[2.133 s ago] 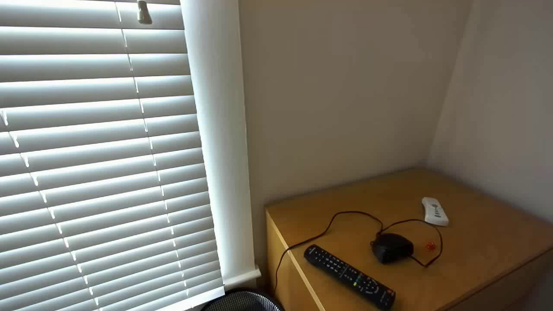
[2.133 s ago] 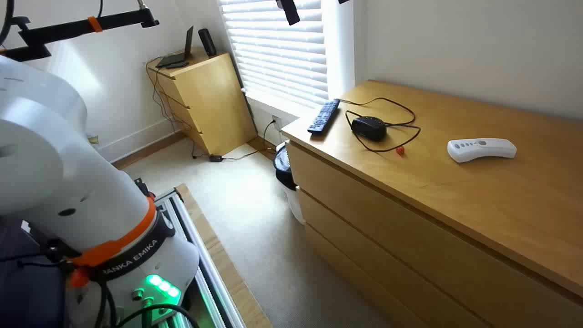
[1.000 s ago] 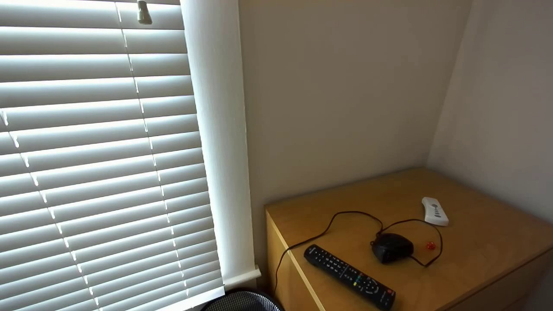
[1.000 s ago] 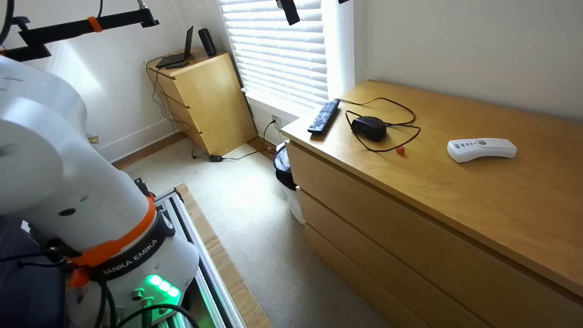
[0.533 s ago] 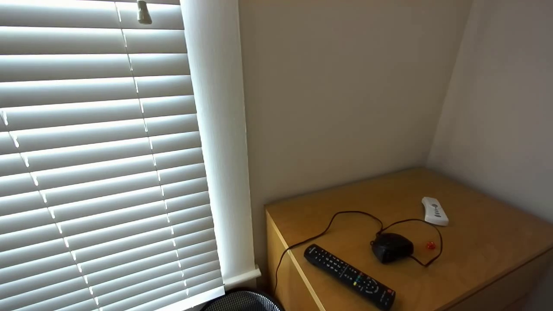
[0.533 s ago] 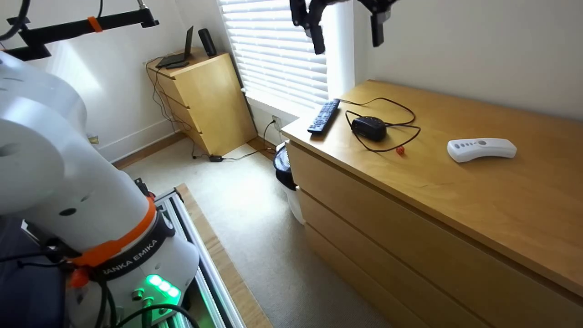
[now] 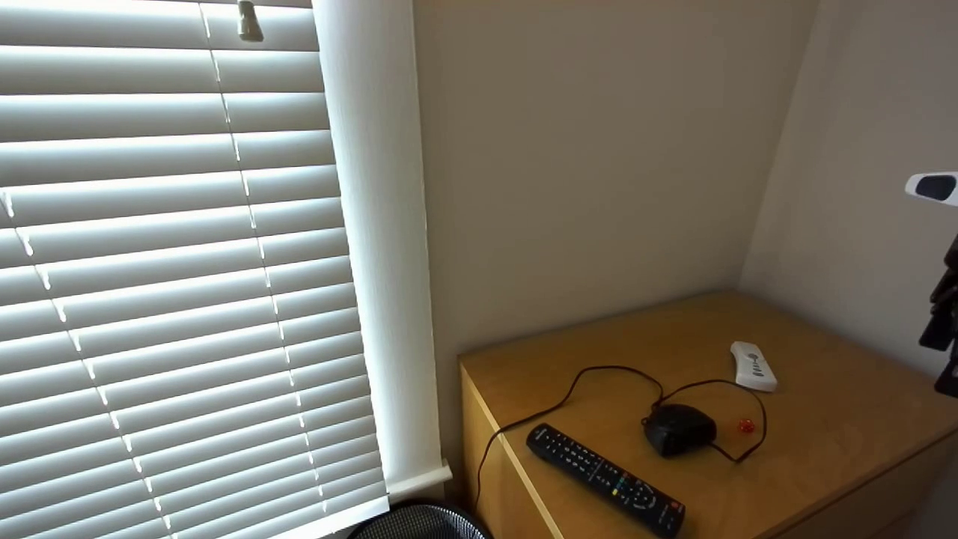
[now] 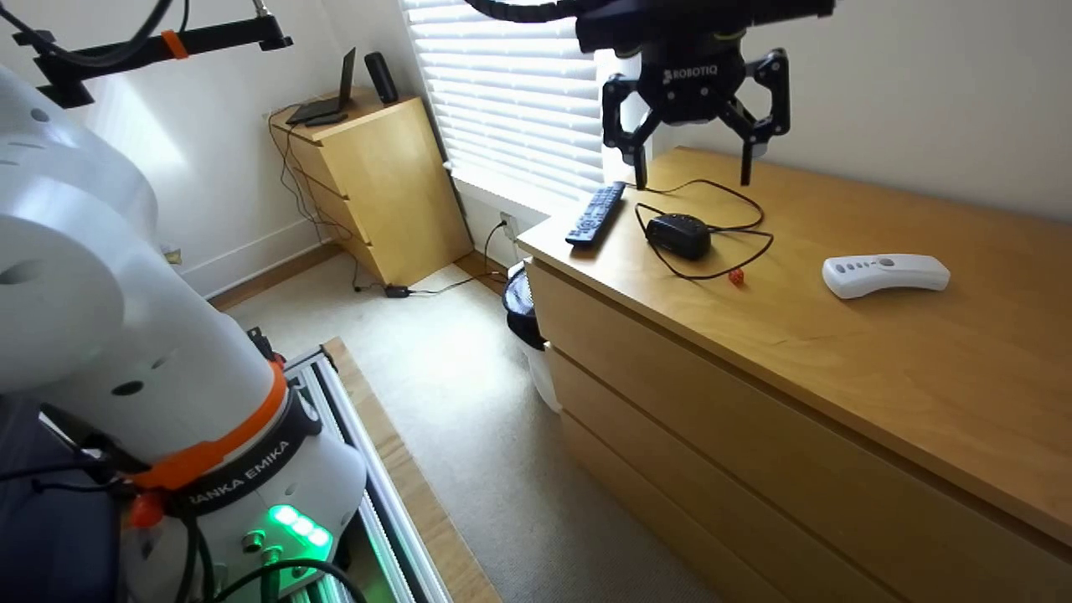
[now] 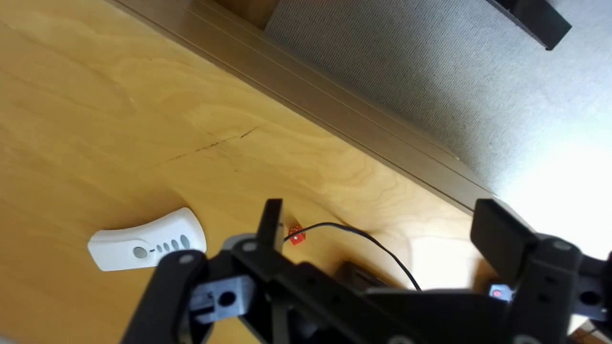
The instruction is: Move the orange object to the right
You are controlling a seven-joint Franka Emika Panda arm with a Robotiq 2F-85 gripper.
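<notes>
1. Since half a second ago the claw (image 8: pixel 693 174) has come down into full view at upper centre-right in an exterior view; its fingertips (image 7: pixel 937 334) now also show at the right edge in an exterior view. The orange die (image 8: pixel 736 276) has not moved.
2. We see the claw spread wide, with nothing in its hold.
3. We judge the step in hand to be the approach. To do it well, we should centre over the die first, lower slowly, and close only once the tips flank it near the dresser top (image 8: pixel 837 335).
4. The cord (image 9: pixel 353 230) crosses the die in the wrist view; we cannot tell whether they touch. A finger could snag it and drag the mouse (image 8: pixel 678 235), so we should look for room before closing.
5. As for where the die lies: in an exterior view it is well below the claw, roughly under the fingertip at picture right. In the wrist view it shows below centre, inside the gap but just beside the finger at picture left. We would therefore shift towards the left of the wrist frame.
</notes>
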